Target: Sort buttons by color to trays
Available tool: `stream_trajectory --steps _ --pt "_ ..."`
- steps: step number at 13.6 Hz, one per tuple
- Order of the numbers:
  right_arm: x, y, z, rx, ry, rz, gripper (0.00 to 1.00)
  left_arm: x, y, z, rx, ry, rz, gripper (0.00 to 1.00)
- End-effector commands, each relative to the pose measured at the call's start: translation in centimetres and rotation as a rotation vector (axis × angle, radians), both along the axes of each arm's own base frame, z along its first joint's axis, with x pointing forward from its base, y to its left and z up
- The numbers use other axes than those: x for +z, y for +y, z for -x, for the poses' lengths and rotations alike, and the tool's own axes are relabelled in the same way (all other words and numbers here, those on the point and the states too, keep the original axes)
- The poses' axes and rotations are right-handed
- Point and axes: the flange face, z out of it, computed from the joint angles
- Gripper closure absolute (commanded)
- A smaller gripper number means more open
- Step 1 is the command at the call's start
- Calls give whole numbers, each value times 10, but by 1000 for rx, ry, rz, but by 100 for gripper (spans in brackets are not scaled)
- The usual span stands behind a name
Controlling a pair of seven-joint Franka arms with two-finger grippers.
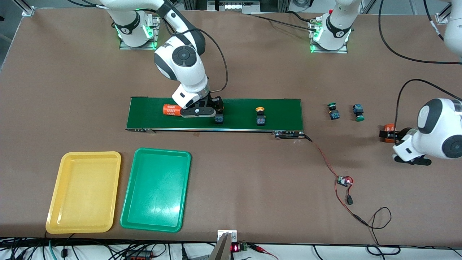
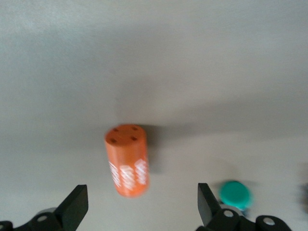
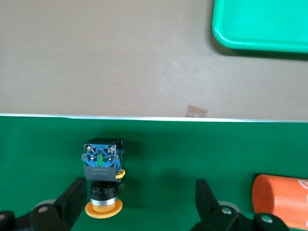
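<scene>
The brown bench [image 1: 252, 173] carried a long dark-green conveyor belt [image 1: 281, 115] across its middle. Nearer the front camera, toward the right arm's end, the yellow tray [image 1: 54, 213] and the green tray [image 1: 130, 216] lay side by side, close together, both holding nothing. The right hand [image 1: 211, 115] stood low over the belt, its fingers [image 3: 72, 197] spread wide, gripping nothing; a yellow-capped button [image 3: 102, 179] lay on its side on the belt just beside one finger, and an orange cylinder marked "4680" [image 1: 171, 109] lay on the belt close by the hand. A second yellow-capped button [image 1: 260, 116] lay farther along the belt toward the left arm's end. Off the belt, on the bare bench toward the left arm's end, two green-capped buttons [image 1: 333, 111] [image 1: 358, 112] lay near each other. The left hand [image 2: 142, 209] hung over the bench at that end, fingers spread and holding nothing, above a second orange cylinder [image 2: 127, 160] lying there; one green cap showed beside a finger in the left wrist view. A small circuit board [image 1: 344, 181] with red and black wires lay nearer the front camera.
</scene>
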Motion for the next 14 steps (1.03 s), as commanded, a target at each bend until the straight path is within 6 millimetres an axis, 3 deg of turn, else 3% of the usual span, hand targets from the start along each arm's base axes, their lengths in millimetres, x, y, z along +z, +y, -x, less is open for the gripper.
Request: stream_trajectory --steps 1,3,4,5,7,8,11,13,14 --pt "-14 11 6 4 41 13 0 -30 24 28 -86 -67 27 0" --pt "-19 11 6 -9 49 15 0 -51 29 39 -83 -131 65 0" --pt "-20 11 6 -9 50 15 0 -56 34 43 -77 -147 75 17" --pt "-20 11 6 -9 50 15 0 -58 32 43 -86 -146 75 45" --pt "-23 11 6 -9 55 16 0 -52 32 38 -97 -149 71 73" --pt "-27 11 6 -12 61 18 0 -50 33 38 -105 -151 73 83" --pt "-33 11 6 -14 66 19 0 -33 23 29 -144 -174 73 89" --pt "-38 7 -1 -18 66 22 2 -6 -5 17 -235 -188 88 89" --pt "-39 5 -2 -10 65 27 13 15 -30 9 -286 -174 97 89"
